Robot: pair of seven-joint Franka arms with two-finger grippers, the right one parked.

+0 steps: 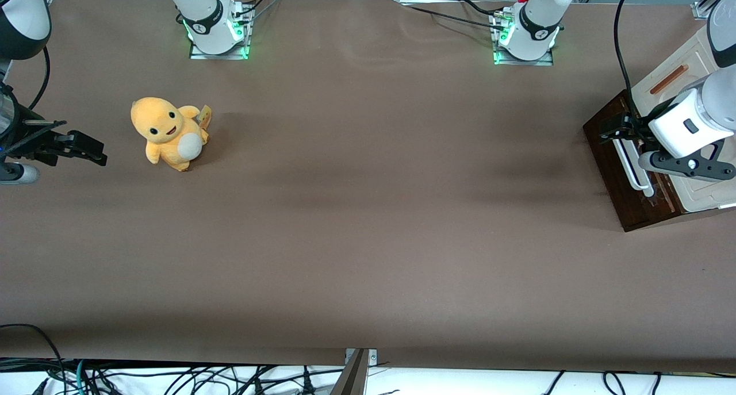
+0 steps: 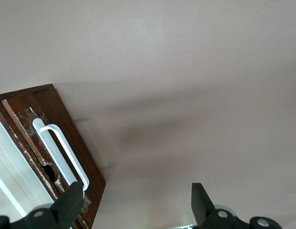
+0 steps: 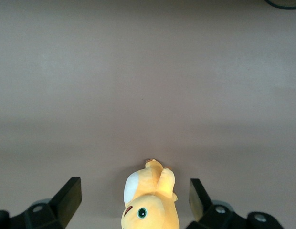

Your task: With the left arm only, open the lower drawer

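- The brown-covered table (image 1: 356,222) carries a cream cabinet (image 1: 698,67) at the working arm's end.
- The left arm (image 1: 698,122), white with dark grey bands, reaches over that cabinet.
- The lower drawer (image 1: 624,171), dark brown wood, looks closed; its long white bar handle (image 2: 62,152) runs from about eleven to five o'clock in the wrist view.
- The black gripper (image 1: 618,127) hangs spread wide above the handle's end farther from the front camera; one finger (image 2: 69,202) sits just beside the bar, so the handle lies off-centre between the jaws.
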